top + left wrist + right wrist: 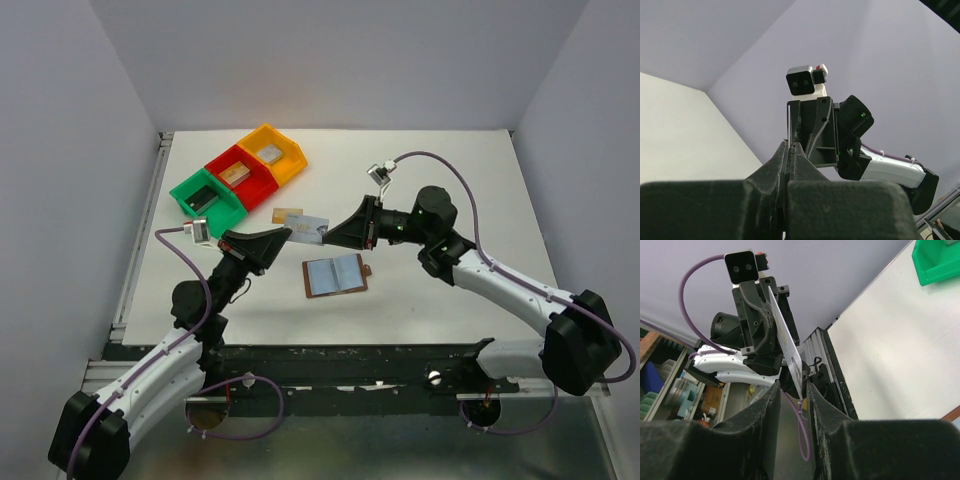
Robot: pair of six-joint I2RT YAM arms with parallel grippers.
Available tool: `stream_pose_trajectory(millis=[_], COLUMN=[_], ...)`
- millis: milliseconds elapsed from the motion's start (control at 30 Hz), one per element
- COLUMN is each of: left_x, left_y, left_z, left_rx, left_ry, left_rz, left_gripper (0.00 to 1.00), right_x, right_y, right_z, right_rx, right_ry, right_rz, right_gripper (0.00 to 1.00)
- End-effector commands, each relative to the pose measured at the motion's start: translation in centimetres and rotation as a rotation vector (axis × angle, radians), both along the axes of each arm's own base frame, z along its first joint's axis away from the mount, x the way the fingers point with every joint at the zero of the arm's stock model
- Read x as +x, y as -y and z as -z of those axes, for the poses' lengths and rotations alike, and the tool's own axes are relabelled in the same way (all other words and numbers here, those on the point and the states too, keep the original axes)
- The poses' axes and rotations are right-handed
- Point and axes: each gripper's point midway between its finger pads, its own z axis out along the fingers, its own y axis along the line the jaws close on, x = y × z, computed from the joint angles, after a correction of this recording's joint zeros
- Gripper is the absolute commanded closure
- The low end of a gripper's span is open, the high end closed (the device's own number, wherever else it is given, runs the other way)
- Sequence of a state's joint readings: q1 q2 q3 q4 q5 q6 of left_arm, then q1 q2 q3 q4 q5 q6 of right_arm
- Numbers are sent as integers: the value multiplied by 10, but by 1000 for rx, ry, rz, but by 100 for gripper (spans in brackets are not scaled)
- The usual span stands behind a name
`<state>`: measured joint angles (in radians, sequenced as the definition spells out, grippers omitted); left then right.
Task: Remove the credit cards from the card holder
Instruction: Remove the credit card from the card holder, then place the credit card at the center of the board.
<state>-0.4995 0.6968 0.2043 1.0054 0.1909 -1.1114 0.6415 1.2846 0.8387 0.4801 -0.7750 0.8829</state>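
Card (308,230), silvery blue, is out of the holder (335,275) and held in the air between the two grippers. The holder lies open on the table (450,200), near the card. The left gripper (287,237) is pressed together on one end of the card. The right gripper (329,236) has a jaw on either side of the other end, a gap showing, not yet clamped. A gold card (287,213) lies flat near the bins (240,175). The step looks like a handover. Next, the right jaws should pinch firmly before the left lets go.
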Motion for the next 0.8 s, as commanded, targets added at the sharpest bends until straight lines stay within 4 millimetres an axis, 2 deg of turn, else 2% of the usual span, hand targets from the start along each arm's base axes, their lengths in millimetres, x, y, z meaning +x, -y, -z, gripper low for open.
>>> stream_pose_trajectory(millis=[0,100,200,400,433,500,533,567,600,733,767], left_x=[-5,-5,-5,-3,-2,4,9,13,18,29,31], left_y=[-2,-1,-1,0,0,-4,-8,-13,-19,-51,-57], left_z=[-9,-8,-6,-1,1,5,12,14,23,35,39], left_rx=[-25,-24,-21,-12,-6,1,18,42,77,148,172], left_ry=[38,37,33,16,7,-33,-78,-97,-136,-217,-243], left_rz=[7,11,12,9,8,-27,-59,-108,-151,-338,-372], left_gripper=[100,100,100,100,89,41,28,1,1,1,1], right_x=[0,1,2,0,-1,3,8,13,22,62,73], right_y=[-4,-5,-5,-4,-3,0,4,10,19,52,59], right_z=[-13,-11,-11,-14,-14,-11,-10,-6,-1,11,22], right_rx=[31,28,30,36,34,7,-12,-46,-75,-183,-236], right_ry=[34,26,31,40,42,30,18,-8,-30,-91,-122], right_rz=[-30,-29,-27,-32,-32,-17,2,22,51,171,208], right_gripper=[66,66,72,96,100,100,100,100,100,100,100])
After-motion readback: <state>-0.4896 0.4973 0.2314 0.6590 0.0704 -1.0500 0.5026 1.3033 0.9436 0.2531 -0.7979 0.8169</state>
